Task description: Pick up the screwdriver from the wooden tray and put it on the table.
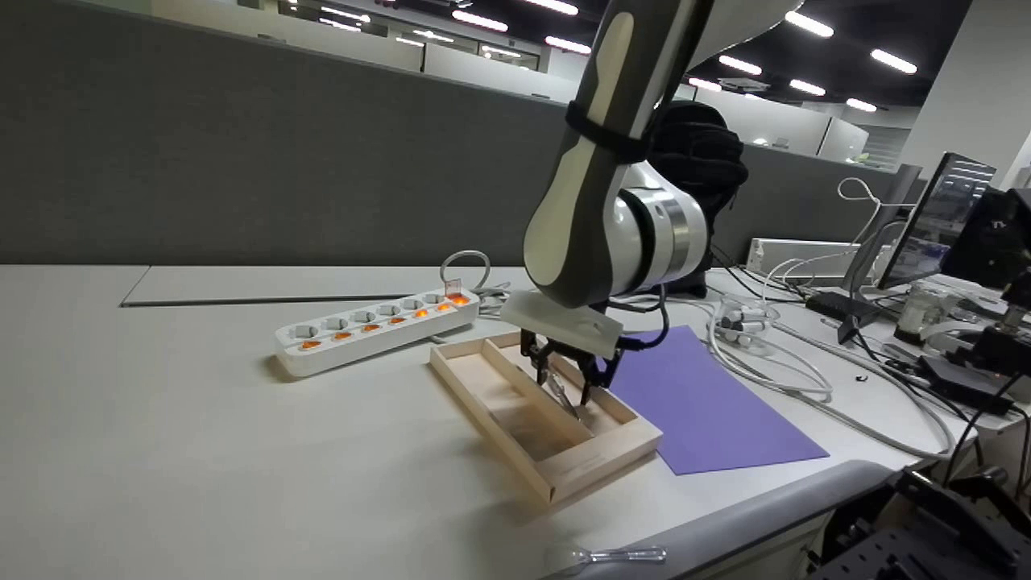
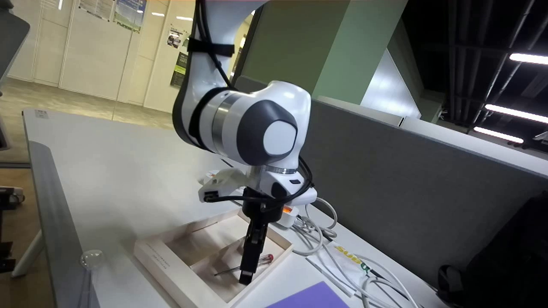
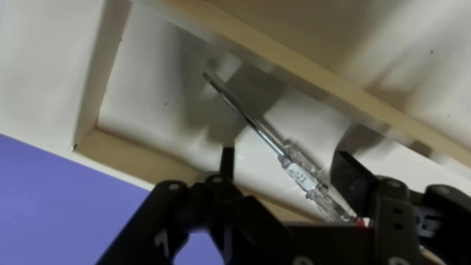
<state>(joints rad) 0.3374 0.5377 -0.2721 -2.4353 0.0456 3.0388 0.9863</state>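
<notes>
The Robotiq gripper (image 3: 285,161) is positioned over the wooden tray (image 1: 600,461) with its jaws well apart. A black finger stands on each side of the handle of the screwdriver (image 3: 294,171). In the wrist view, a visible gap separates the handle from the finger on the 9 o'clock side; contact on the 3 o'clock side cannot be determined. Nothing is clamped. Fingertip height above the tray floor cannot be read.

The screwdriver lies inside the tray, in the long compartment between the divider (image 3: 316,74) and the rim beside the purple sheet (image 1: 709,411). In the wrist view, its metallic shaft points to half past ten and its transparent handle to half past four. A white label on the handle shows the digits 221. In an exterior view, the red end cap (image 2: 269,257) points between 2 and 3 o'clock.

The tray rests on the pale table (image 1: 242,467). Positions from the tray centre in an exterior view, 12 at the top:
- White power strip (image 1: 378,332), orange switches lit: 10 o'clock, near the tray.
- Purple sheet: 3 o'clock, just beside it.
- Transparent spoon-shaped item (image 1: 624,556): 5 o'clock, at the table edge.
- Black backpack (image 1: 699,153): 1 o'clock, in front of the grey partition (image 1: 258,169).
- Monitor (image 1: 938,221): 2 o'clock, well apart.
</notes>
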